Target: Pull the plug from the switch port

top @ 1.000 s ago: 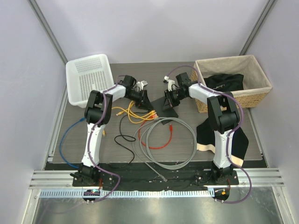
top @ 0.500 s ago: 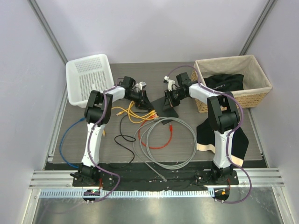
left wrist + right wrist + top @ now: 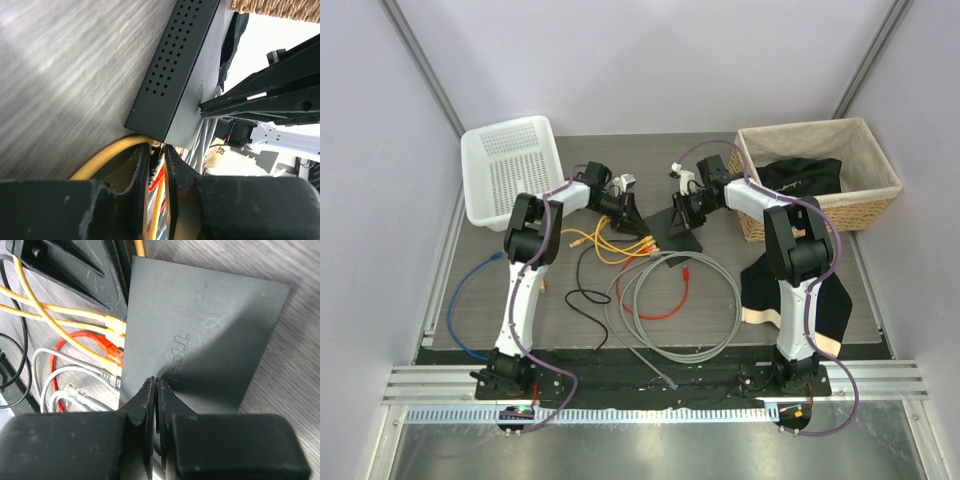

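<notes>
- The black switch [image 3: 677,236] lies flat in the middle of the counter [image 3: 650,150], between both arms.
- The right wrist view best shows its socket edge, filled with yellow, red and grey cable plugs [image 3: 114,340]. There the right end effector [image 3: 155,387] is closed and empty, its tips pressed on the switch's lid.
- All three views show the left end effector [image 3: 156,149], nearly closed and pinching a plug [image 3: 153,144] at the switch's corner.
- Overhead, a white plastic basket [image 3: 510,165] sits far left. A wicker basket [image 3: 865,200] far right holds a black cloth [image 3: 800,175].
</notes>
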`<state>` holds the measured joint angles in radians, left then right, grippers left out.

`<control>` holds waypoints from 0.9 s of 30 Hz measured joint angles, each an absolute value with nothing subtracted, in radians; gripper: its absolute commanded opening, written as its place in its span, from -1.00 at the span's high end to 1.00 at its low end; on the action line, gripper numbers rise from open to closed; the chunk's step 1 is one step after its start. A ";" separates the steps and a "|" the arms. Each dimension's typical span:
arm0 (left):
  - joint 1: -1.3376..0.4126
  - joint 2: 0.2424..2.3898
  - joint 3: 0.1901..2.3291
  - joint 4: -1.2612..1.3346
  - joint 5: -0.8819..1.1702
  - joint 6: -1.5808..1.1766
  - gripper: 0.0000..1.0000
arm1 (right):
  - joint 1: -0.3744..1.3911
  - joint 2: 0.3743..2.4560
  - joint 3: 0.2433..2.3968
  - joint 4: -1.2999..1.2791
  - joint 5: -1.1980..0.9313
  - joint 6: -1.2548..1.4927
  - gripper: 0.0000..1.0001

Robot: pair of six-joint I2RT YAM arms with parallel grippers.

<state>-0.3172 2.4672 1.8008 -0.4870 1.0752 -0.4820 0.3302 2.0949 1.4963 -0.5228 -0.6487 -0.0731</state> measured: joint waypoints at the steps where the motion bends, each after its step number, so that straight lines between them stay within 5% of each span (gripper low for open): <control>1: -0.318 2.479 1.829 -0.516 1.076 -0.467 1.00 | 0.330 2.095 1.496 -0.523 -0.647 -0.073 0.84; 20: -0.319 2.545 2.013 -0.755 1.063 -0.173 1.00 | 0.332 2.093 1.496 -0.519 -0.635 -0.077 0.84; 27: -0.309 2.471 1.824 -0.610 1.102 -0.233 1.00 | 0.334 2.092 1.493 -0.517 -0.635 -0.076 0.85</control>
<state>-0.3092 2.4710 1.8240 -0.6102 1.1015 -0.2329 0.3344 2.0922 1.4929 -0.5171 -0.6353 -0.0765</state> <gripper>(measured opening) 0.157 0.082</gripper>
